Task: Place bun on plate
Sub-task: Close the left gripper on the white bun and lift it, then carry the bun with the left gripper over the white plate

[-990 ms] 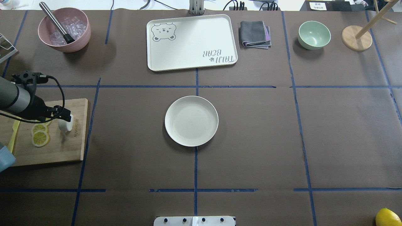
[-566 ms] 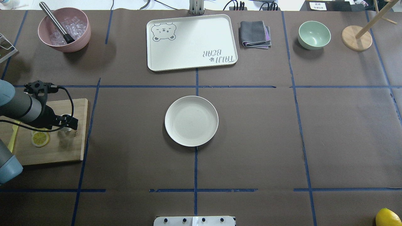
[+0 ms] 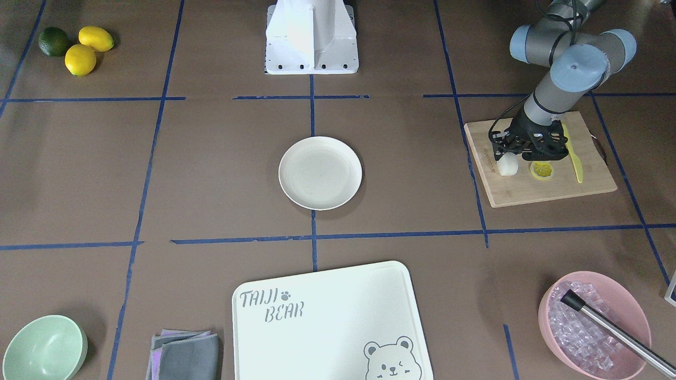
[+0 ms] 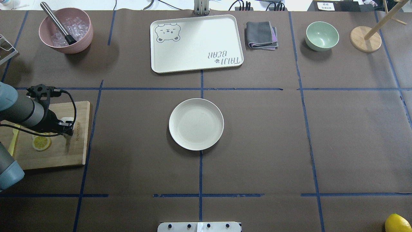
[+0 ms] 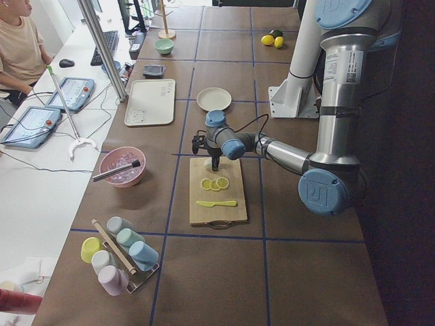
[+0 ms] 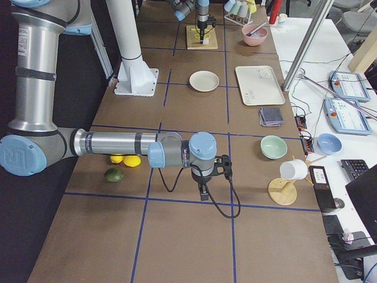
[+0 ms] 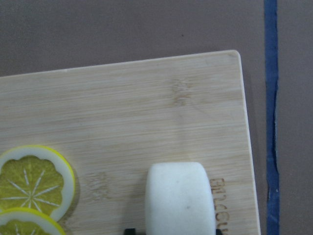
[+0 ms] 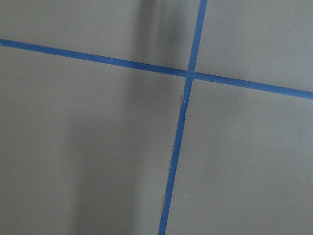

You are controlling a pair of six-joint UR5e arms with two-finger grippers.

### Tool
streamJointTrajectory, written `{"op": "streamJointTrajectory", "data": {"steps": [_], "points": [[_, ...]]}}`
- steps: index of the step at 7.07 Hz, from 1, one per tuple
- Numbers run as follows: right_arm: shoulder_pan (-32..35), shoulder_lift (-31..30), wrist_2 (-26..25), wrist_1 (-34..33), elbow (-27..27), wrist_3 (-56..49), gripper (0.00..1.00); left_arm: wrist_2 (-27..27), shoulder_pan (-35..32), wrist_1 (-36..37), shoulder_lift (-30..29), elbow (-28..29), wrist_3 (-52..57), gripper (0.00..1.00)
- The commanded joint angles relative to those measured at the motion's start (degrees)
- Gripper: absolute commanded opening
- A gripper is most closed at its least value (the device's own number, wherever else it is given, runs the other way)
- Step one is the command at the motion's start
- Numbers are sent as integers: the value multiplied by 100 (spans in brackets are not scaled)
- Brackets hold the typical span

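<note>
Left jaws flanking bun (image 7: 180,198), contact unclear

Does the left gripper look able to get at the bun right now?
Probably yes: the left gripper is right above the bun, straddling it. Nothing covers it, and the lemon slices lie aside.

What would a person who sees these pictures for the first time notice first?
Most likely the left hand, low over the small white rounded bun on the wooden cutting board at the robot's left side, next to a yellow lemon slice. After that, the bare round cream-white plate in the middle of the table, and the large white rectangular tray printed with a bear at the edge far from the robot.
</note>
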Motion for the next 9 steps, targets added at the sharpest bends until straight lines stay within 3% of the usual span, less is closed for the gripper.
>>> {"op": "streamJointTrajectory", "data": {"steps": [1,3,6,7,9], "points": [[0,0,0,0,1,0,100,0,1,28,-126,-58,-12,23],[0,0,0,0,1,0,100,-8,1,124,-538,-77,-91,23],[0,0,9,0,1,0,100,105,279,1911,-2239,-85,-676,24],[0,0,9,0,-8,9,100,419,778,2274,-2872,71,-1211,24],[0,0,0,0,-25,9,100,1069,1422,2269,-4077,877,-1988,24]]}}
